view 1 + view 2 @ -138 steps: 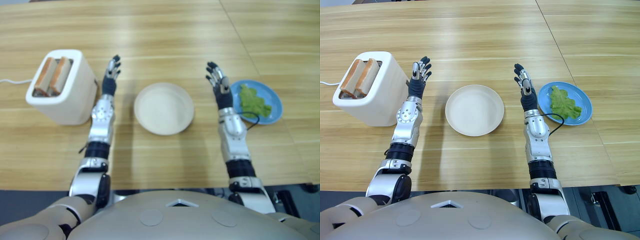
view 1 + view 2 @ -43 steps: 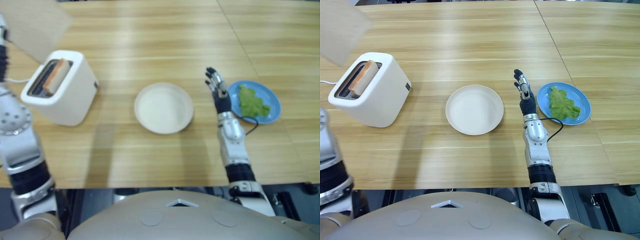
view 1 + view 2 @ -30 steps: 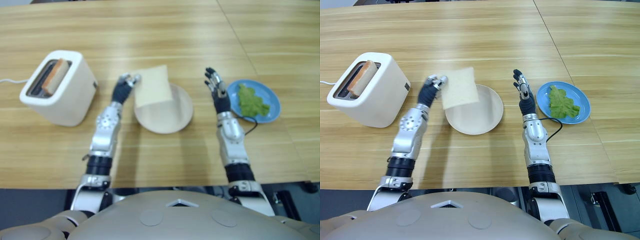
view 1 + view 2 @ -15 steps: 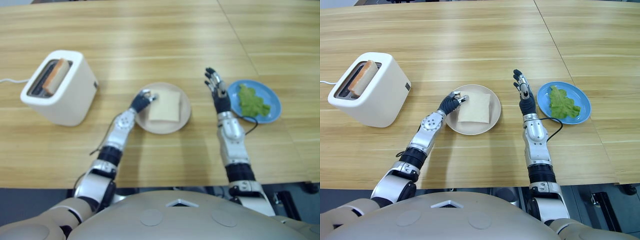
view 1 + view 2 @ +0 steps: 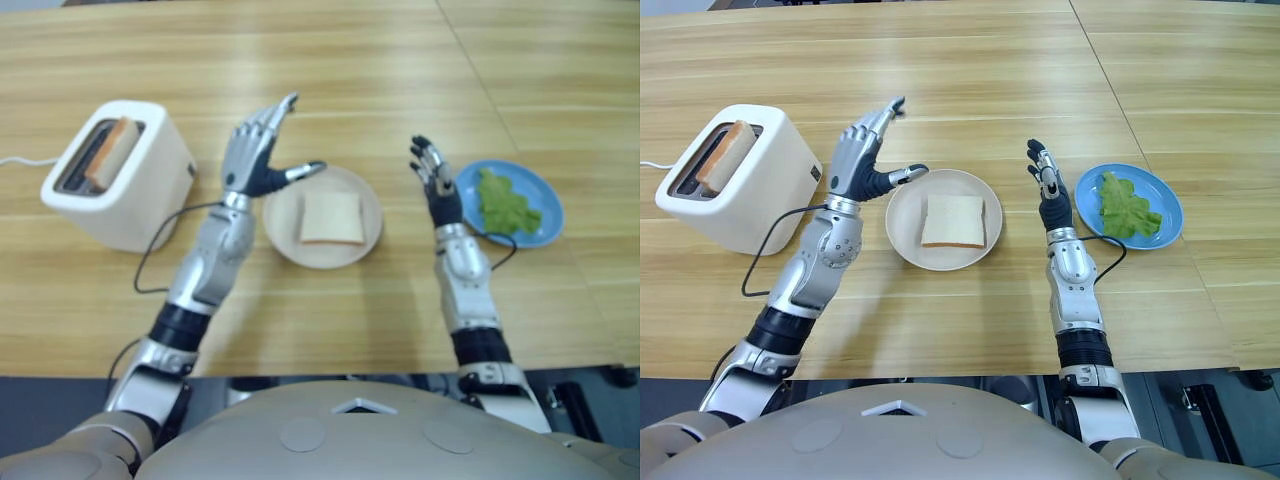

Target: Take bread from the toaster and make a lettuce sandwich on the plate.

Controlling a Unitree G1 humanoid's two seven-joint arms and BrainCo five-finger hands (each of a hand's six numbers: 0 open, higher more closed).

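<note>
Right hand [image 5: 1045, 185] is held up above the desk [image 5: 940, 80] with its fingers straight and close together, and it holds nothing. It is between the plate [image 5: 902, 235] and the blue plate [image 5: 1162, 234]. The lettuce [image 5: 1123, 205] lies on the blue plate, just beside this hand at about 3 o'clock. The leaf is longer 1 way and runs from about 11 o'clock to 5 o'clock. 1 slice of bread [image 5: 953, 220] lies flat on the plate, at about 9 o'clock from the right hand. So I think the lettuce comes next, and the right hand is the near one for it: a small trip to 3 o'clock to pick up the leaf, then across to 9 o'clock to lay it on the bread. Left hand [image 5: 855, 165] is lifted above the desk with its fingers spread wide, holding nothing. It is between the toaster [image 5: 750, 205] and the plate. 1 more slice [image 5: 722, 155] stands in the toaster slot, at about 9 o'clock from the left hand, so that hand is the near one for the top slice.
</note>
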